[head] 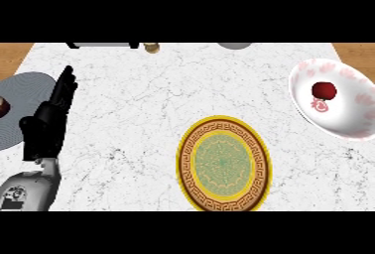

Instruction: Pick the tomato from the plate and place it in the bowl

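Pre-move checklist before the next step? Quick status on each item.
1. Tomato in the bowl: ok, it lies inside the white bowl with pink marks.
2. Plate holds no tomato: ok, only its gold pattern shows.
3. Left hand holds nothing: ok, fingers straight, resting at the view's left.
4. Right hand position: cannot tell, not in view.
5. Bowl fully on the counter: cannot tell, its right side is cut by the view's edge.

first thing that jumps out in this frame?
The ornate gold-and-brown plate at the counter's centre front, with nothing on it. Next, the red tomato already lying inside the white, pink-patterned bowl at far right. The left hand shows open at the left edge, fingers up, beside a grey plate.
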